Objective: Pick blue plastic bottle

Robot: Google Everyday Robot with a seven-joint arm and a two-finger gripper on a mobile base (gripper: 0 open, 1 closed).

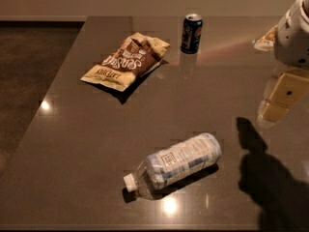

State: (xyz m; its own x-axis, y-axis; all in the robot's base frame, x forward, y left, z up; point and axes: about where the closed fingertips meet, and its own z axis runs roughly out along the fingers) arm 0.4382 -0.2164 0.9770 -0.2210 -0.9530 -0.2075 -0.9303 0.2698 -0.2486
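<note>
The blue plastic bottle (pixel 176 165) lies on its side near the front of the dark table (pixel 96 129). It is clear, with a pale blue-and-white label, and its white cap (pixel 129 181) points to the front left. My gripper (pixel 274 111) hangs at the right edge of the camera view on a white arm (pixel 294 33). It is above the table, to the right of the bottle and farther back, and is not touching it. The arm's shadow (pixel 270 178) falls on the table to the right of the bottle.
A dark blue soda can (pixel 191 33) stands upright at the back. A brown and yellow chip bag (pixel 126 61) lies flat at the back left. My gripper's other finger is partly hidden behind the arm. The table's left edge borders dark floor (pixel 29 71).
</note>
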